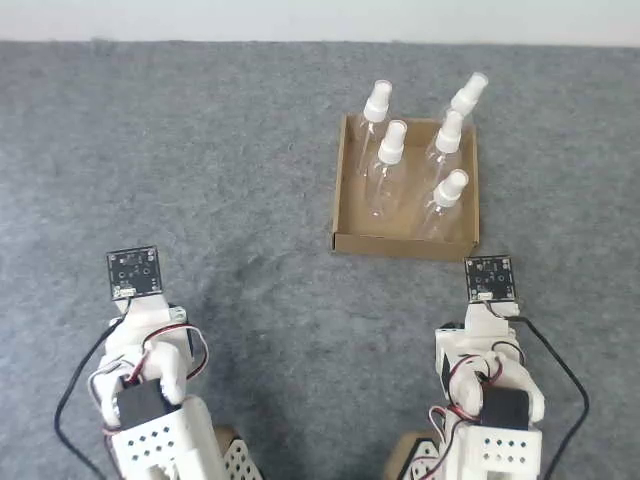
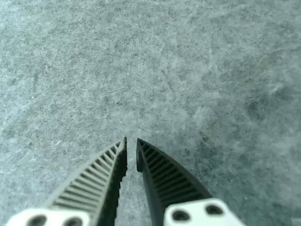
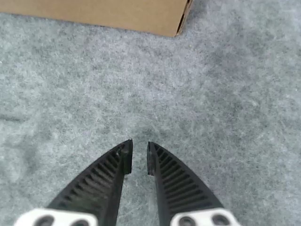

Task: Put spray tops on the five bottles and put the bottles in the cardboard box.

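Several clear bottles with white spray tops lie in the cardboard box (image 1: 405,243) at the back right of the table; among them are one bottle (image 1: 383,185) on the box's left side and another (image 1: 438,212) at its near right corner. Both arms sit drawn back at the near edge of the table, the left arm (image 1: 145,350) and the right arm (image 1: 490,360). My left gripper (image 2: 131,146) is shut over bare grey carpet and holds nothing. My right gripper (image 3: 139,150) is shut too, empty, a short way in front of the box's near wall (image 3: 94,12).
Grey carpet (image 1: 200,170) covers the whole table. A pale wall strip (image 1: 320,20) runs along the far edge. The wide area left of the box holds no objects.
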